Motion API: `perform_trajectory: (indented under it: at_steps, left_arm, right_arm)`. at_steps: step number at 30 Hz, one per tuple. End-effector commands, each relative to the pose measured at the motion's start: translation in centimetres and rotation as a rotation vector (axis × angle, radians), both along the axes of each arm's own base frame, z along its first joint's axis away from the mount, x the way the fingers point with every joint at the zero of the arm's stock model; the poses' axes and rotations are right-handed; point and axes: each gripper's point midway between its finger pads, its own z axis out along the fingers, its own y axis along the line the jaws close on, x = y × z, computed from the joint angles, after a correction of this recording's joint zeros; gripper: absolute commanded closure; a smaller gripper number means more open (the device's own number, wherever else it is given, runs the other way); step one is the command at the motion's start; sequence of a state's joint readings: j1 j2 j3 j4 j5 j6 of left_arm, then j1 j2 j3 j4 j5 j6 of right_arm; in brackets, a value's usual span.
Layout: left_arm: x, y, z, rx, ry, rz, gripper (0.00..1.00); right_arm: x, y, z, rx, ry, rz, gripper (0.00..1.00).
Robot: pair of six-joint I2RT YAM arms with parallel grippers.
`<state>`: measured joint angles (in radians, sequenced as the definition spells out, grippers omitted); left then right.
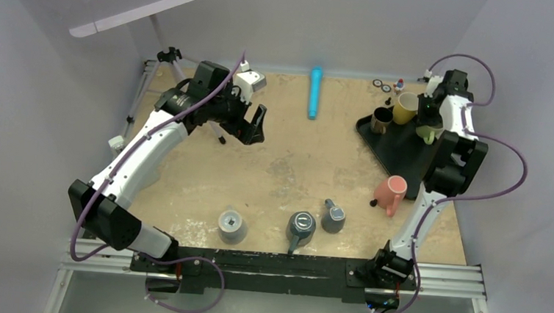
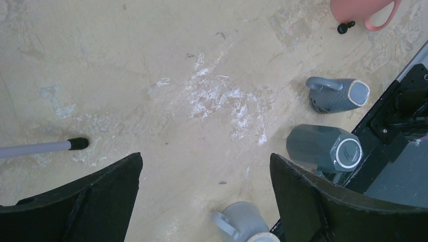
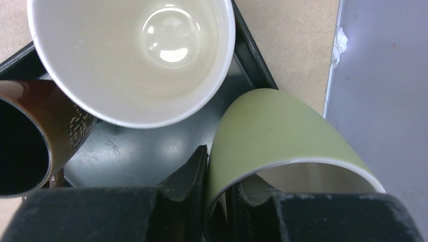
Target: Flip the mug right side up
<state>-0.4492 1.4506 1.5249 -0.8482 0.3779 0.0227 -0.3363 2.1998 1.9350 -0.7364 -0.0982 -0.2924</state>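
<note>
Rim grip: right gripper (image 3: 216, 171) clamps wall of green mug (image 3: 272, 131), one finger inside, apparently to seat it mouth-up on black tray (image 3: 151, 161); left gripper (image 2: 206, 169) hangs spread apart, unneeded, over table (image 2: 151, 75).

I saw the right gripper (image 3: 218, 176) pinching the green mug (image 3: 272, 131) by its rim, over the black tray (image 3: 146, 156).

Soft, even light; faint shadows.
</note>
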Motion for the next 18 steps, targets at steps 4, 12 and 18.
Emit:
perform_trajectory:
  at_steps: [4, 12, 18]
  left_arm:
    - [0.6, -0.2, 2.2, -0.021, -0.066, -0.018, 0.0]
    - [0.7, -0.5, 2.0, -0.026, -0.058, -0.023, 0.0]
    - [0.9, -0.6, 1.9, -0.028, -0.055, -0.022, 0.0]
  right_arm:
    - [-2.0, 0.9, 3.7, -0.011, -0.054, 0.029, 1.0]
    - [-1.6, 1.5, 1.8, 0.016, -0.047, 0.081, 1.0]
    - [-0.9, 1.1, 0.5, 0.017, -0.029, 0.073, 0.93]
